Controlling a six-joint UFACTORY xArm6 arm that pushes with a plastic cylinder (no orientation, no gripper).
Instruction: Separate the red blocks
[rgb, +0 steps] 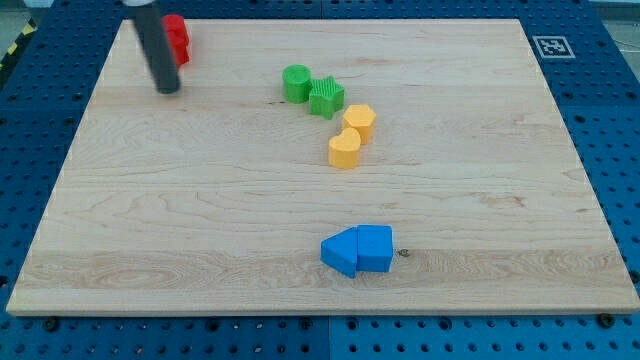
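- Dark straight rod ending in my tip (168, 88), set on the pale wooden board (480, 200) near the view's top-left corner; no claw on this rig, so no open or closed state to tell.
- Red plastic blocks (178, 38) just beside the rod at its upper right, partly hidden behind it; number and shapes unclear.
- Green round block (295, 83) touching green star-shaped block (326, 97), upper middle.
- Yellow hexagonal block (359, 121) touching yellow rounded block (343, 150), just below-right of the greens.
- Blue triangular block (340, 251) pressed against blue squarish block (375, 248), near the view's bottom centre, well apart from the rest.
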